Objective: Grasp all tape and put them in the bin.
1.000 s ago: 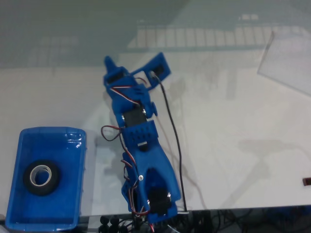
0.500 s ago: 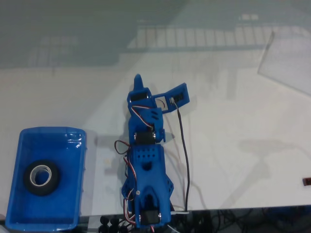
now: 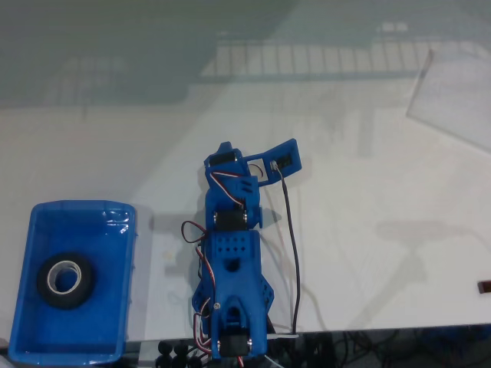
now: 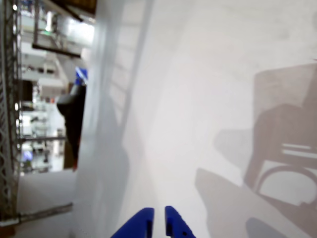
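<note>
White tabletop stretches bare ahead of the blue gripper (image 4: 158,220), its jaws nearly closed and empty after the arm folded back toward its base, while one tape (image 3: 65,280) roll lies in the bin (image 3: 34,230) off to its left, suggesting the sorting is done.

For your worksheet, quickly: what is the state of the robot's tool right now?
Tool: nearly shut, only a thin gap between its blue fingertips, holding nothing.

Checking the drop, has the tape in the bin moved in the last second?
No. The tape sits at the same spot against the bin rim in the fixed view.
</note>
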